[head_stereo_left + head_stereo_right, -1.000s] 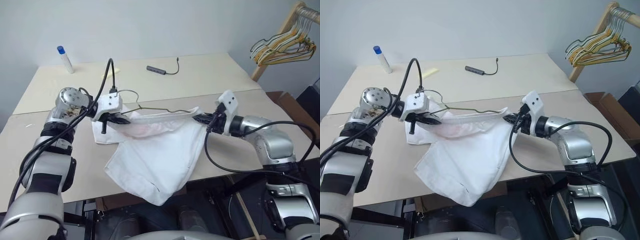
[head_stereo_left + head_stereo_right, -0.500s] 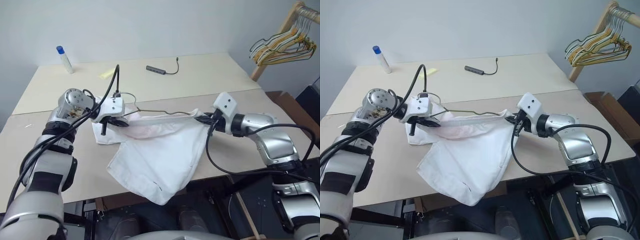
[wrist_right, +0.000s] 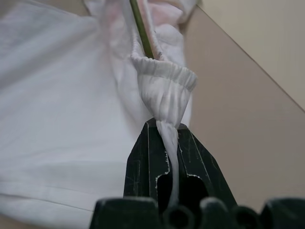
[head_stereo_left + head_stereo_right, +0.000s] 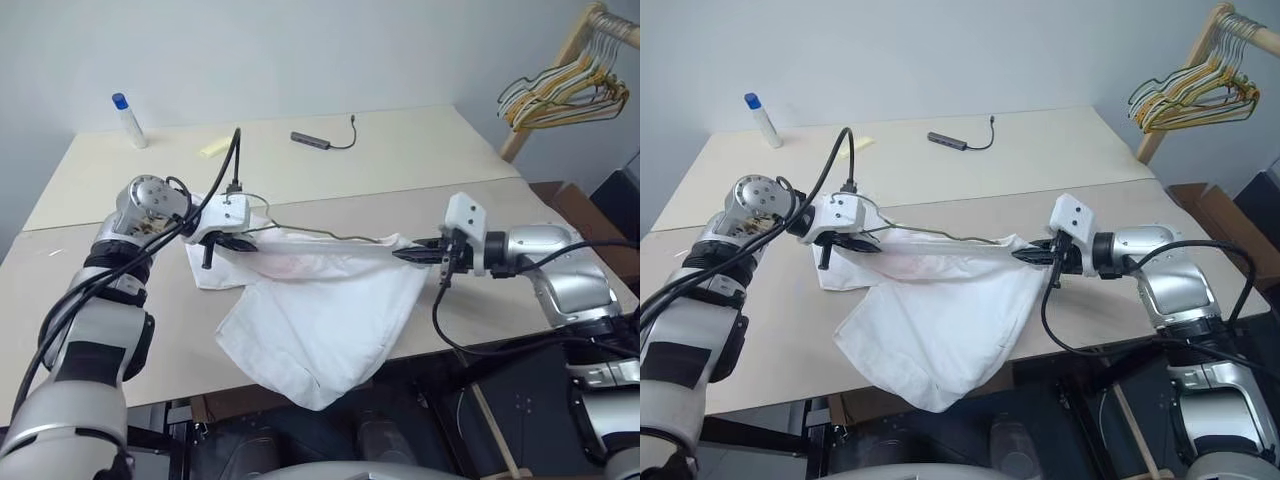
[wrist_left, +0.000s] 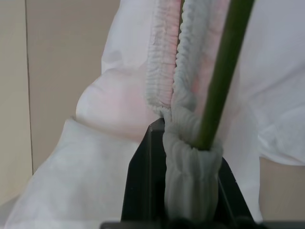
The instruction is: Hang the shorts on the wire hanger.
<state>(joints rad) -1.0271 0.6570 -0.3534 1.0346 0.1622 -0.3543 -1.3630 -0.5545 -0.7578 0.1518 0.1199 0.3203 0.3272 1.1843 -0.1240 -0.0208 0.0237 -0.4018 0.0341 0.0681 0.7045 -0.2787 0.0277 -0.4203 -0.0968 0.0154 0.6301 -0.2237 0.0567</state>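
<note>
At the far left of the pale wooden table (image 4: 420, 150), a white tube with a blue cap (image 4: 128, 118) is standing unmoved. The left gripper (image 4: 232, 243) is staying where it was a second ago, its 2 black fingers (image 5: 143, 191) pinching the gathered elastic waistband of the white soft fabric shorts (image 4: 320, 320) together with the thin dark olive-grey wire hanger (image 4: 320, 232). The hanger's wire is running to the right inside the waistband, its hook curving by the left gripper. The shorts are hanging stretched between both grippers above the near part of the table, the legs draping over its near edge. The right gripper (image 4: 415, 254) is pulling away to the right, its jaws pressed together on the other end of the waistband; the band is lying straighter and tauter than before, and the wrist has rolled. At the far right, a bunch of yellowish and pale hangers (image 4: 560, 92) is hanging on a wooden rack.
</note>
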